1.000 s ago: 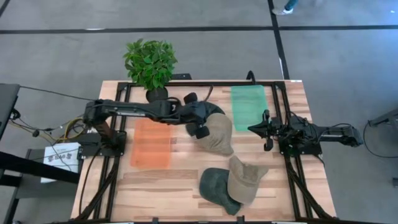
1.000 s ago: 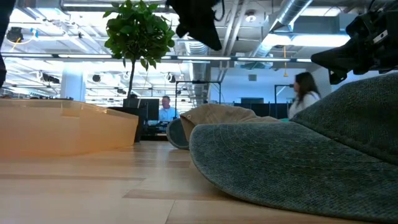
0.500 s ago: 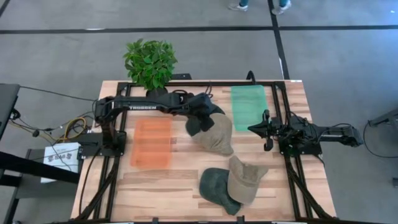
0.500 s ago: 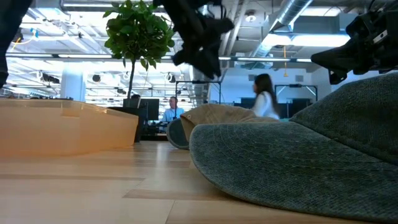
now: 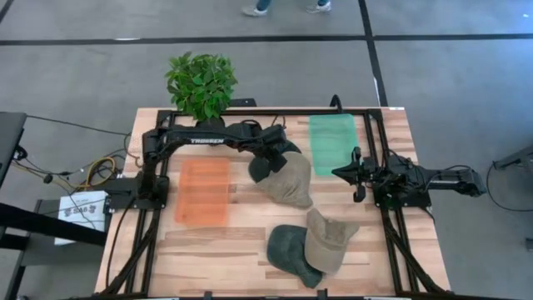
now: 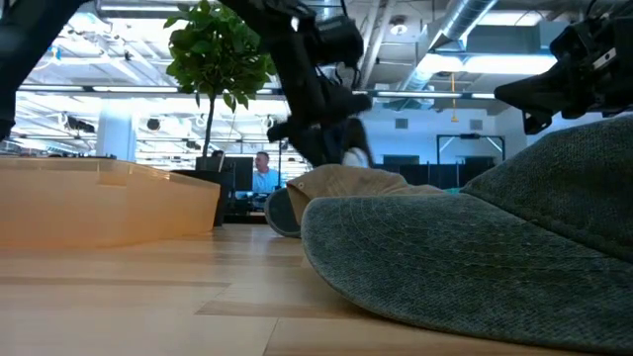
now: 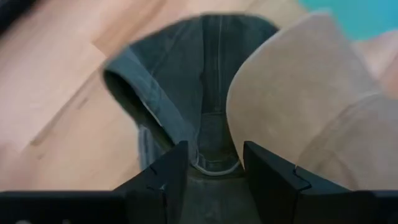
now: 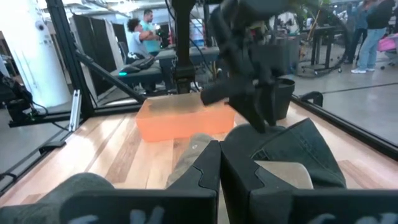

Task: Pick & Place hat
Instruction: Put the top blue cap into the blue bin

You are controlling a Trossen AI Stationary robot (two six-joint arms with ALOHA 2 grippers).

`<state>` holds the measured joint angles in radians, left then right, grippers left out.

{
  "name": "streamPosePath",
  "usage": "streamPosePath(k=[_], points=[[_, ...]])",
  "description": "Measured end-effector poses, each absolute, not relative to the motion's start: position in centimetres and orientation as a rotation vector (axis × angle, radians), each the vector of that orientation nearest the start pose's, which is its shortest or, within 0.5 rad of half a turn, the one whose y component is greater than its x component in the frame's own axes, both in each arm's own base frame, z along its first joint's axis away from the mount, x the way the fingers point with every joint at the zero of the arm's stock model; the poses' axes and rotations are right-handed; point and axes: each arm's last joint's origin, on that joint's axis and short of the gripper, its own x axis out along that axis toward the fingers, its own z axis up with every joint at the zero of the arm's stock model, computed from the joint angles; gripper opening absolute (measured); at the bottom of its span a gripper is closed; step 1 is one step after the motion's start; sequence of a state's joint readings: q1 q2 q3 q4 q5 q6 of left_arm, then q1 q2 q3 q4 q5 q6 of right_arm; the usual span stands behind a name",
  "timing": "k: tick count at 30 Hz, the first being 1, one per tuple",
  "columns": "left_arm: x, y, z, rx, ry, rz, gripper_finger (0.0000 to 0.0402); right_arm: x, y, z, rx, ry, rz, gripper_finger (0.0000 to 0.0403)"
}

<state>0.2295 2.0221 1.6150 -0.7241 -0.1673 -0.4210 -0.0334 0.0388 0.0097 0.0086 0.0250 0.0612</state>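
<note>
A tan hat [image 5: 292, 178] lies partly over a dark grey-green hat [image 7: 180, 74] near the table's middle. My left gripper [image 5: 263, 163] is down at this pair from the far-left side. It is open, with its fingers on either side of the dark hat's rim [image 7: 214, 163]. A second pair lies by the near edge: a dark green hat [image 5: 290, 250] under a tan hat [image 5: 330, 240]. My right gripper [image 5: 337, 173] waits shut at the table's right side, above the table. My left gripper [image 7: 214, 177] has the dark hat's rim between its open fingers [image 7: 163, 177], slanting down from the far-left. I cannot tell whether the fingers touch the rim. The hat lies on the table with the tan hat [image 7: 292, 93] resting on it.
An orange bin [image 5: 202, 190] stands left of the hats and a green bin [image 5: 333, 142] to the far right. A potted plant [image 5: 201, 83] stands at the far edge. Bare wood lies between the two hat pairs. People move in the room beyond.
My left gripper has come down onto the far hat pair and shifted slightly toward the far edge, while its arm has swung toward the far side. The hats have stayed in place.
</note>
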Motion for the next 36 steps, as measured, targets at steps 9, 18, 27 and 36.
streamPosePath(k=[9,18,27,36], points=[[41.9,10.3,18.3,-0.465,1.097,0.642,0.0151,9.9,-0.4,16.5,0.061,0.018,-0.059,0.0000],[41.8,10.6,18.7,-0.518,1.083,0.637,0.0151,9.9,-0.4,16.5,0.061,0.018,-0.059,0.0000],[41.6,11.3,18.7,-0.587,1.084,0.614,0.0151,9.9,-0.4,16.5,0.061,0.019,-0.059,0.0000],[42.3,12.1,21.5,-0.607,1.031,0.617,0.0151,9.9,-0.4,16.5,0.061,0.019,-0.059,0.0000]])
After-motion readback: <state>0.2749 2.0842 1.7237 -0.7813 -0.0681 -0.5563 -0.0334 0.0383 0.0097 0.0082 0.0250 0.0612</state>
